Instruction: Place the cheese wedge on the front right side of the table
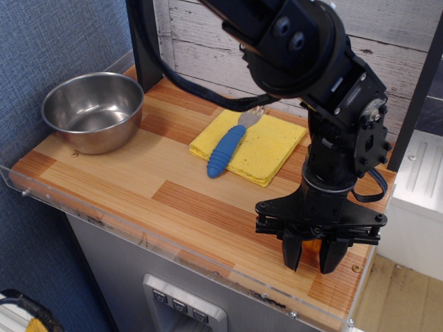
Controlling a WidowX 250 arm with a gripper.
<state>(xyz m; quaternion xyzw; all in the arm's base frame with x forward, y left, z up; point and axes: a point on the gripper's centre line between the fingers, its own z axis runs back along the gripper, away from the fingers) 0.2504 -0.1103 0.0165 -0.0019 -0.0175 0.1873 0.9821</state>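
Note:
My black gripper (pixel 310 261) points down over the front right part of the wooden table (pixel 173 207). A small orange cheese wedge (pixel 313 245) shows between the two fingers (pixel 291 253), which close on it from either side. Only a sliver of the wedge is visible; the rest is hidden by the fingers. The fingertips are at or just above the table top, near the front acrylic rim; I cannot tell whether the wedge touches the wood.
A steel bowl (pixel 94 111) stands at the back left. A yellow sponge cloth (pixel 266 149) lies at the back middle with a blue-handled fork (pixel 227 149) on it. The clear acrylic rim (pixel 138 238) runs along the front edge. A black post (pixel 145 41) rises behind.

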